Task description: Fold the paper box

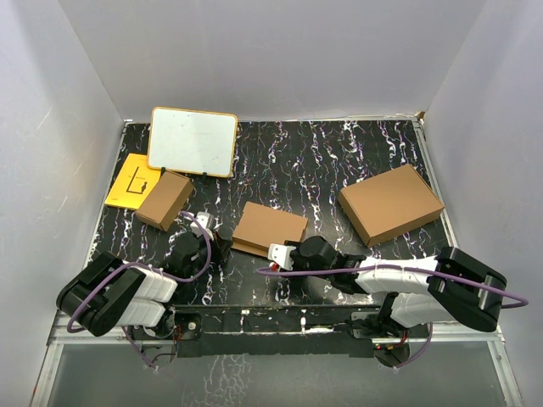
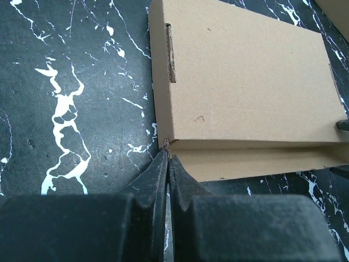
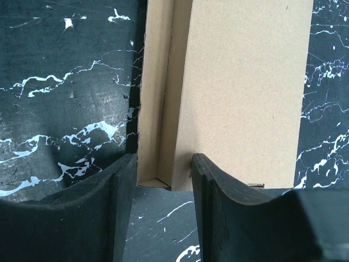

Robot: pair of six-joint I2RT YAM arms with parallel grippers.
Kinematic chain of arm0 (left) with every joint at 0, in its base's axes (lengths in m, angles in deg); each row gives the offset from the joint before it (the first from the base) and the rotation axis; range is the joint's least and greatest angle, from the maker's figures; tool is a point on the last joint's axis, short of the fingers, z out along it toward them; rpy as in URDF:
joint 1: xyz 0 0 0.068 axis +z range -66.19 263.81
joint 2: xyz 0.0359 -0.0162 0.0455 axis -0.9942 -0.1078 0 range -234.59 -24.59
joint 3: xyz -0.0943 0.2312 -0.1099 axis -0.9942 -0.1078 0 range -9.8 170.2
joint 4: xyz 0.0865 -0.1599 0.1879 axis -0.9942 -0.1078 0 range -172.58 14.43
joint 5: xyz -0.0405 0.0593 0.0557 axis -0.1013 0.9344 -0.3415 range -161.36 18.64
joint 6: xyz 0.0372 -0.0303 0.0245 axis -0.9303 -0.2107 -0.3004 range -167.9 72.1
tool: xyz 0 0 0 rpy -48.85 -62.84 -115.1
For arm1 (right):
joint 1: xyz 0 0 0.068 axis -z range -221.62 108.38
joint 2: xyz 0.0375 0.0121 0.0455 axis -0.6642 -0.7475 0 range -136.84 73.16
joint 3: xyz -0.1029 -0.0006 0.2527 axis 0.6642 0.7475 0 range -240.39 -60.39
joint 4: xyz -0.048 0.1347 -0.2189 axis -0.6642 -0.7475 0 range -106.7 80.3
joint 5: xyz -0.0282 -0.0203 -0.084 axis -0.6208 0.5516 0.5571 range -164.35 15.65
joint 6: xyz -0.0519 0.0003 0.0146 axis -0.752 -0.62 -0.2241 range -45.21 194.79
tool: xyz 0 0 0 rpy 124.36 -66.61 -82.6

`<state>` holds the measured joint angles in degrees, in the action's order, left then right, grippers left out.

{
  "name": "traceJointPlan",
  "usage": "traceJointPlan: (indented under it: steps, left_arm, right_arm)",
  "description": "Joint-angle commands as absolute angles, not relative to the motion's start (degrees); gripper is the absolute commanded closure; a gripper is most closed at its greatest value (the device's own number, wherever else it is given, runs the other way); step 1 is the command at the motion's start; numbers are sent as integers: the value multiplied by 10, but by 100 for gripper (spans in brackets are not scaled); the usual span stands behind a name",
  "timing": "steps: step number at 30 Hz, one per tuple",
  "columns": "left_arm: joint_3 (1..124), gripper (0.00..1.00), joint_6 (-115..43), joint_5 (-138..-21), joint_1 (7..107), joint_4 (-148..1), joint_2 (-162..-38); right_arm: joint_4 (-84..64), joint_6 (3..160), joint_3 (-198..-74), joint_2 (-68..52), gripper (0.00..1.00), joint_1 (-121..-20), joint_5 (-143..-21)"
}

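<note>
Left gripper (image 2: 166,159), closed, touches paper box (image 2: 245,76) corner; right gripper (image 3: 163,162) clamps its edge.

Two black-and-white arms (image 1: 399,278) — purple cables (image 1: 331,272), matte black pincer fingers (image 3: 109,213)

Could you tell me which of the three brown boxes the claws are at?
The middle box: the right claw grips its wall, the shut left claw meets its corner. The left box and right box lie apart.
</note>
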<state>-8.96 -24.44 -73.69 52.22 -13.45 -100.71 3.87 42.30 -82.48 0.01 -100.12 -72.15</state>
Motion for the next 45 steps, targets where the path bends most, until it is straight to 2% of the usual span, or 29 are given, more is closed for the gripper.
traceJointPlan:
  steps: [1,20,33,45]
  left_arm:
    - [-100,100,-261,-750,511,-120,-997]
    - [-111,100,-251,-685,473,-128,-1000]
    - [-100,100,-218,-616,449,-249,-935]
    - [-91,100,-215,-597,422,-253,-974]
  right_arm:
    - [26,439,-839,-16,53,-1003,-733]
    - [22,442,-837,-22,53,-1003,-728]
    - [20,444,-838,-24,53,-1003,-728]
    - [22,444,-839,-25,53,-1003,-728]
